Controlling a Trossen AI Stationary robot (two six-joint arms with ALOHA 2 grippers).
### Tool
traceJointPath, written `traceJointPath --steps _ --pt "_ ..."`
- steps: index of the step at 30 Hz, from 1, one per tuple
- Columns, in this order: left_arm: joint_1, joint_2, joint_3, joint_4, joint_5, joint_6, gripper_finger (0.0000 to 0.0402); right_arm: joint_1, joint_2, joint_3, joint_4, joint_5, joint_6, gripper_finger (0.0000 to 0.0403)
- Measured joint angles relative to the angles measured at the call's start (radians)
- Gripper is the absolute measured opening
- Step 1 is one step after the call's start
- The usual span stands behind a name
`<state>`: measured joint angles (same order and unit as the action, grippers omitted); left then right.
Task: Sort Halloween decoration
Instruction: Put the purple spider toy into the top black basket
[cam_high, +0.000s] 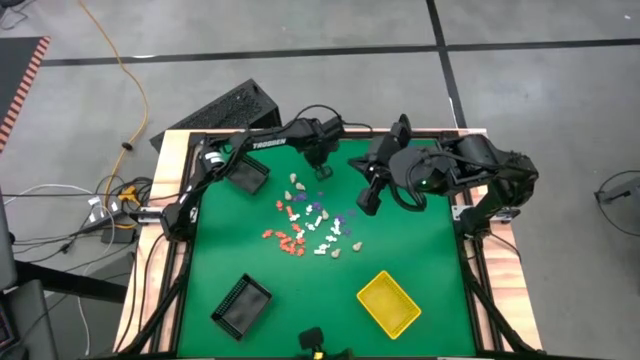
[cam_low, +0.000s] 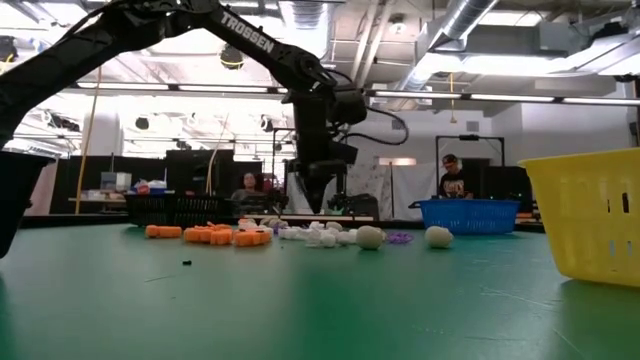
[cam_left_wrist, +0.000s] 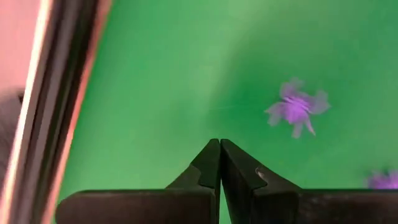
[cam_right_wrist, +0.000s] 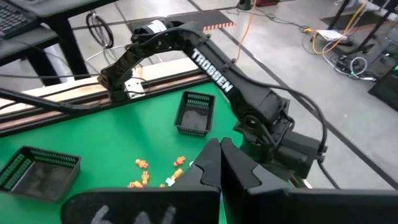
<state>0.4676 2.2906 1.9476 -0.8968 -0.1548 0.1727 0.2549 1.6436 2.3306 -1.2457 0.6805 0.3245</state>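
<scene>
The Halloween decoration pieces (cam_high: 310, 225) lie loose in the middle of the green table: orange ones (cam_low: 210, 235), white ones (cam_low: 320, 236), beige ones (cam_low: 370, 237) and purple ones (cam_left_wrist: 296, 107). My left gripper (cam_high: 322, 172) hangs near the table's far edge, pointing steeply down, just above the mat. It is shut and empty (cam_left_wrist: 219, 143), with a purple piece a little way from its tips. My right gripper (cam_high: 367, 205) is held high over the far right of the table, shut and empty (cam_right_wrist: 219, 142).
One black bin (cam_high: 245, 172) stands at the far left and another (cam_high: 240, 303) at the near left. A yellow bin (cam_high: 388, 302) stands at the near right, and a blue bin (cam_low: 468, 215) shows far back in the low view. People stand beyond the table (cam_low: 450, 175).
</scene>
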Motion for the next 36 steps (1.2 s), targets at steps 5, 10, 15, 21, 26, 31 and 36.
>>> traceJointPath --steps 5,10,15,21,26,31,36 --pt "-0.015 0.001 -0.011 0.091 0.018 0.051 0.0000 0.002 0.000 0.000 0.000 0.009 0.024 0.0020" --pt "-0.016 0.011 -0.011 0.081 -0.006 0.053 0.0000 0.007 0.000 0.000 0.000 0.021 0.027 0.0020" --pt "-0.022 0.048 -0.002 0.038 0.040 0.045 0.0000 0.007 0.000 0.000 0.001 0.030 0.027 0.0020" --pt "-0.043 0.045 0.028 0.001 0.286 0.038 0.0000 0.007 0.000 0.000 0.000 0.029 0.027 0.0020" --pt "-0.091 0.054 0.054 -0.077 0.515 0.039 0.0000 0.007 0.000 0.000 -0.031 0.044 0.035 0.0020" --pt "-0.124 0.041 0.176 -0.225 0.719 -0.027 0.0000 -0.014 0.000 0.000 -0.300 0.218 0.202 0.0020" --pt "-0.124 -0.117 0.270 -0.369 0.703 -0.033 0.0000 -0.125 -0.041 -0.121 -0.243 0.190 0.196 0.0023"
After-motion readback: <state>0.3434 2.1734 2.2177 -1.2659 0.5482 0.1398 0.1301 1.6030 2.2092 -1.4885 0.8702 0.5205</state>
